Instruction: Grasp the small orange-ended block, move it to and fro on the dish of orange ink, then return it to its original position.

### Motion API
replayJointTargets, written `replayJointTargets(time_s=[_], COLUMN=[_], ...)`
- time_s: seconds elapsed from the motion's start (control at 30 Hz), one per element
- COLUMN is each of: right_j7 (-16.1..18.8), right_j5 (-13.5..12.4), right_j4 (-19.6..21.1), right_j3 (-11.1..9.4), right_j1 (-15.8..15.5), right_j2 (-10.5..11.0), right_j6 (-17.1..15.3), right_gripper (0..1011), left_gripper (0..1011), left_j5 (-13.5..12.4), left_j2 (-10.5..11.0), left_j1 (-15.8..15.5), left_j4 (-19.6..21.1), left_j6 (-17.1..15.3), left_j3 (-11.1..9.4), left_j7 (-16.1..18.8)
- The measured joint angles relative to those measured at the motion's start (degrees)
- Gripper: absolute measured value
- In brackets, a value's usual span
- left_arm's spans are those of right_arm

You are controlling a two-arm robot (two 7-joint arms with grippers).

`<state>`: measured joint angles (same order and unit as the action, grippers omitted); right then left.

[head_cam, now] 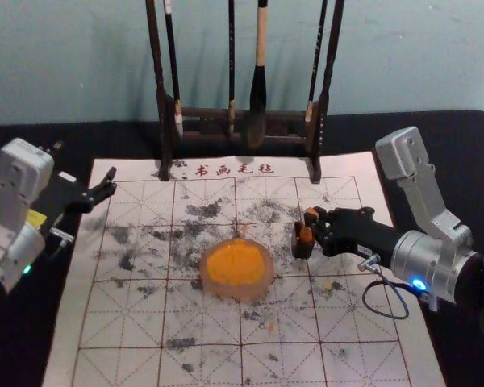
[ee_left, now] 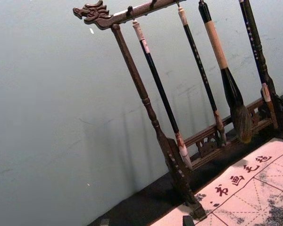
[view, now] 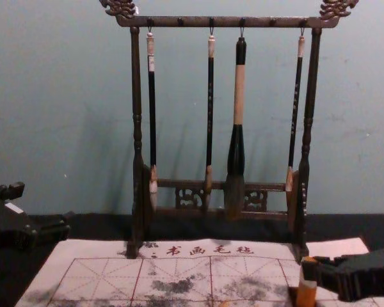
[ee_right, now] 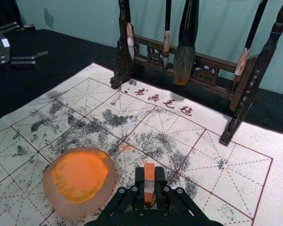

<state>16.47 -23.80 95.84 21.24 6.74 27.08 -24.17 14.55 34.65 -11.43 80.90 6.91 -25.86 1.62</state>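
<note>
Head view: reaching in from the right with the right gripper [head_cam: 316, 228], gripping the small orange-ended block [head_cam: 306, 235] right at the dark holder [head_cam: 301, 251], just right of the dish of orange ink [head_cam: 236, 268]. Lowering it back in, about to let go. Needing a slow, upright descent. Parking the left gripper [head_cam: 110, 183] by the far left corner of the mat [head_cam: 347, 363], fingers spread wide.

Left wrist view: looking across at the brush rack [ee_left: 144, 96], with fingertips [ee_left: 187, 220] standing well apart and holding nothing.

Right wrist view: starting to loosen the right fingers on the block, still pressing from both sides around the pale middle, leaving orange showing above. Needing an even, steady release here, or risking a twist. Staying near the dish.

Chest view: coming in from the right edge, holding the block roughly upright with orange hanging below the fingers. Not being able to tell how deep inside the holder; best going gently, avoiding scraping the wall.
</note>
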Motion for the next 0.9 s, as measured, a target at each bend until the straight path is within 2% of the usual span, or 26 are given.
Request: replayJointTargets(time_s=[0.2, 0.4, 0.5, 0.57, 0.67, 0.9], right_j7=[0.00, 0.00, 0.00, 0.00, 0.00, 0.00], right_j5=[-0.07, -0.11, -0.13, -0.14, -0.16, -0.19], right_j4=[0.03, 0.07, 0.08, 0.08, 0.08, 0.08], right_j3=[-0.02, -0.02, -0.02, -0.02, -0.02, -0.02], right_j1=[0.00, 0.00, 0.00, 0.00, 0.00, 0.00], right_j2=[0.03, 0.05, 0.05, 0.05, 0.05, 0.06], right_j6=[0.00, 0.00, 0.00, 0.00, 0.00, 0.01], right_gripper=[262, 448, 572, 606, 730, 909], left_gripper=[1001, 1001, 1001, 1001, 1001, 1001], left_j5=[0.00, 0.00, 0.00, 0.00, 0.00, 0.00], left_j2=[0.00, 0.00, 0.00, 0.00, 0.00, 0.00], left_j1=[0.00, 0.00, 0.00, 0.00, 0.00, 0.00], left_j4=[0.00, 0.00, 0.00, 0.00, 0.00, 0.00], left_j6=[0.00, 0.00, 0.00, 0.00, 0.00, 0.00], left_j3=[0.00, 0.00, 0.00, 0.00, 0.00, 0.00], left_j7=[0.00, 0.00, 0.00, 0.00, 0.00, 0.00])
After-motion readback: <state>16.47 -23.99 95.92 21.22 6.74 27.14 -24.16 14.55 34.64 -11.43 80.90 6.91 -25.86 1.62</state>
